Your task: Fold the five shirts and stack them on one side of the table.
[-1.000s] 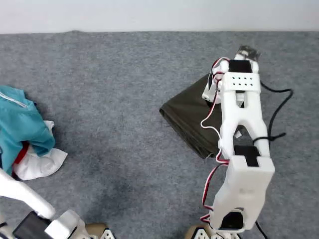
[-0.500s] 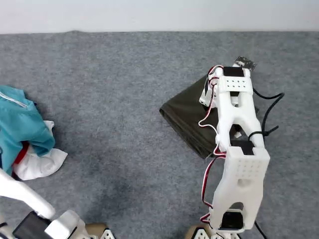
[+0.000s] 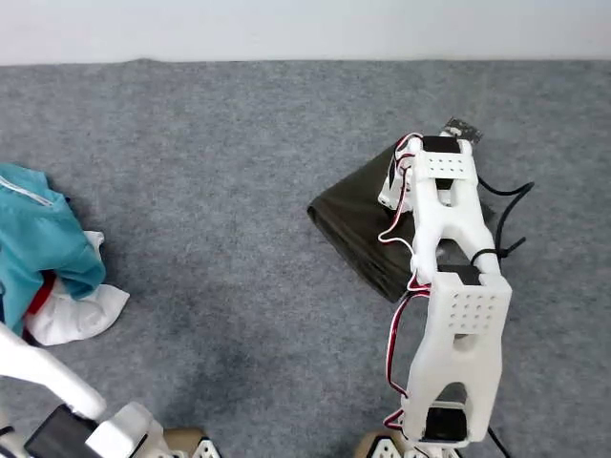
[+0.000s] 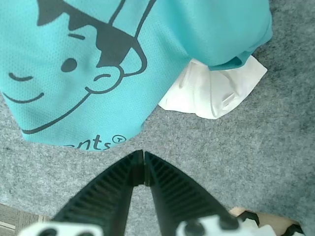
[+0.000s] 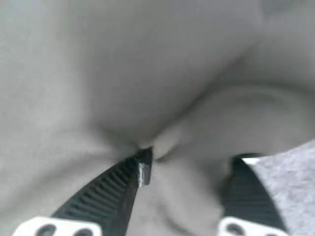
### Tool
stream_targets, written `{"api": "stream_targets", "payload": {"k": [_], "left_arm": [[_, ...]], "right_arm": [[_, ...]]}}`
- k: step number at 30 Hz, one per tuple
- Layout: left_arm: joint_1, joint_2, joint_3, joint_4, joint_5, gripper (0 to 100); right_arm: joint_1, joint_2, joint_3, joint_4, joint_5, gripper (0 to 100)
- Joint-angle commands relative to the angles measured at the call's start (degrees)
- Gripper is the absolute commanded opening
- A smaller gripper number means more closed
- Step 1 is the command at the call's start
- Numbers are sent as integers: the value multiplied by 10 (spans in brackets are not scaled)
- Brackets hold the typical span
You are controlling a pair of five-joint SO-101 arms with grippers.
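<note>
Folding seemingly underway on dark shirt [image 3: 355, 218], centre-right: right gripper [image 5: 192, 169] splayed on cloth, next needing a pinch. Left gripper [image 4: 143, 161] clenched empty near teal shirt [image 4: 147, 59].

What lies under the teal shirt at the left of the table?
A white garment sticks out from under the teal shirt, beside a red strip. Whatever else lies beneath is covered.

The matt, soft cloth shirt [image 3: 355, 216] lies on rough grey carpet [image 3: 239, 162].
</note>
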Motion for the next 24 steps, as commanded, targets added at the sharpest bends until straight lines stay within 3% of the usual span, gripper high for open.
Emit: {"api": "stream_targets", "payload": {"k": [1,4,9,16,20,24], "left_arm": [[4,-21,-16,14,-4,6],[4,-21,-16,14,-4,6],[4,-21,-16,14,-4,6],[4,-22,-16,14,-4,6],[4,-22,-16,14,-4,6],[4,-22,-16,14,-4,6]], "right_arm": [[22,-5,-3,15,49,48],[41,-33,-4,35,91,6],[85,-98,-4,74,242,9],[208,-155,-4,142,543,9],[303,-156,-4,121,675,9],[379,-145,-4,49,743,9]]}}
